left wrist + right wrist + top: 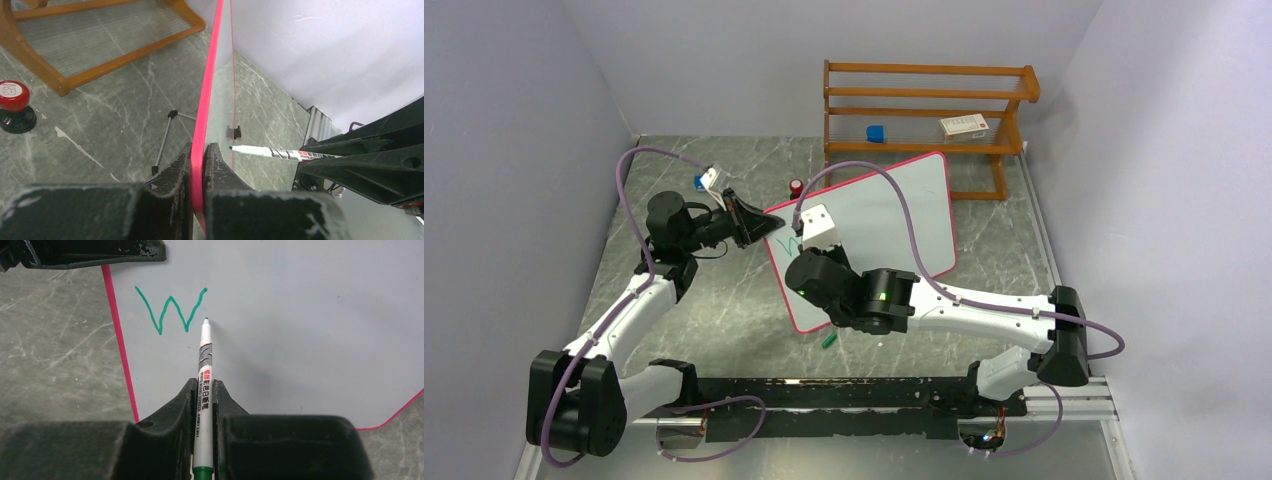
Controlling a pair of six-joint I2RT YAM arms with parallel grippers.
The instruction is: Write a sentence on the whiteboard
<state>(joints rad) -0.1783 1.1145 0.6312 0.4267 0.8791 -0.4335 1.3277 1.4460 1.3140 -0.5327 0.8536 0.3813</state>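
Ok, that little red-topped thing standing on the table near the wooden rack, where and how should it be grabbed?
Probably grip the red-topped object by its round red top, coming straight down with the fingers on opposite sides. It stands upright on a wider black base, with bare table around it, so the top is free from above; the rack stands to one side.
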